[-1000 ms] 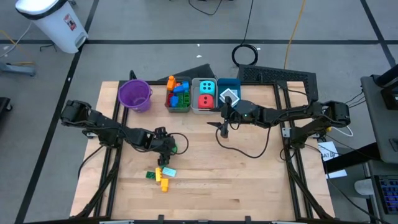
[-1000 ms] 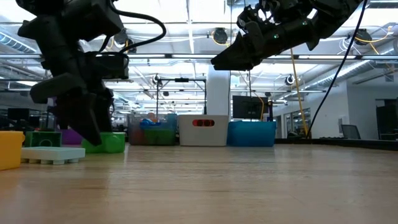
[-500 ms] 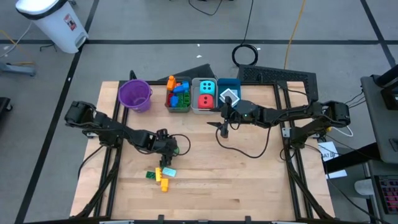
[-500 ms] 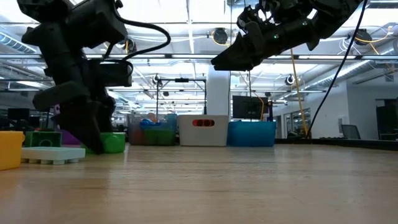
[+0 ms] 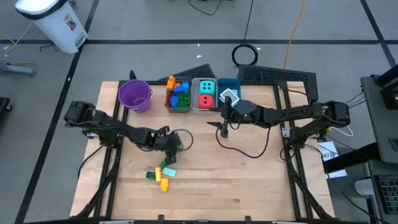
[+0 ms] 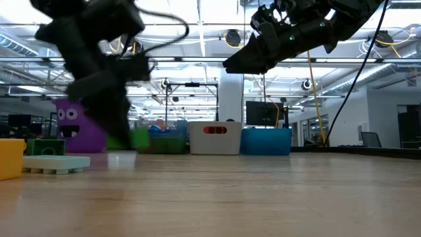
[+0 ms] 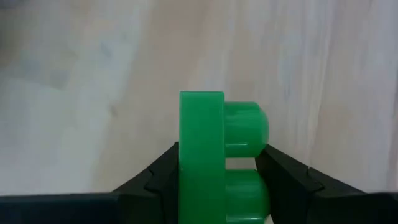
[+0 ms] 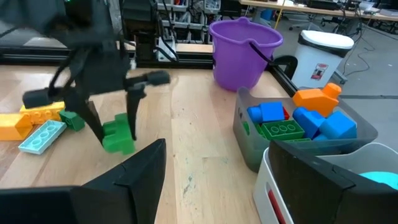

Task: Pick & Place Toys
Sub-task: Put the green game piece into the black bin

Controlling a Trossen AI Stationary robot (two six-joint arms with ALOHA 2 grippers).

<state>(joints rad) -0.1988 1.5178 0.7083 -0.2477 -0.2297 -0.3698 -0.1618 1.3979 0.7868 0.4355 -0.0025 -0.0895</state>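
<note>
My left gripper [image 5: 175, 144] is left of the table's middle, shut on a green studded brick [image 7: 217, 155], also seen as the green brick [image 8: 118, 138] in the right wrist view. My right gripper [image 5: 222, 129] hangs open in the air near the bins, with nothing between its fingers [image 8: 143, 168]. On the table near the front lie a yellow-orange brick [image 5: 163, 180], a pale blue flat piece [image 5: 168, 172] and a small dark green piece [image 5: 151, 175]. The grey bin [image 5: 178, 94] holds blue, green and orange bricks. A cyan die [image 5: 206, 86] and a red die [image 5: 204, 101] lie in the white bin. My left gripper pinches the green brick between its two fingers: one finger [image 7: 163, 171] on the flat face opposite the studs, the other on the studs' tops [image 7: 266, 140]. The fingers slant down from the table's left. Whether the brick is clear of the table I cannot tell.
A purple bucket [image 5: 135, 94] stands at the far left of the table, beside the row of grey, white [image 5: 196, 106] and blue [image 5: 235, 85] bins at the far edge. A black cable [image 5: 249, 149] loops across the table under my right arm. Bare wood lies at the near right.
My left gripper has gone a little toward the table's right edge and has shut on the green brick. The brick has shifted that way with it. My right arm has kept still.
</note>
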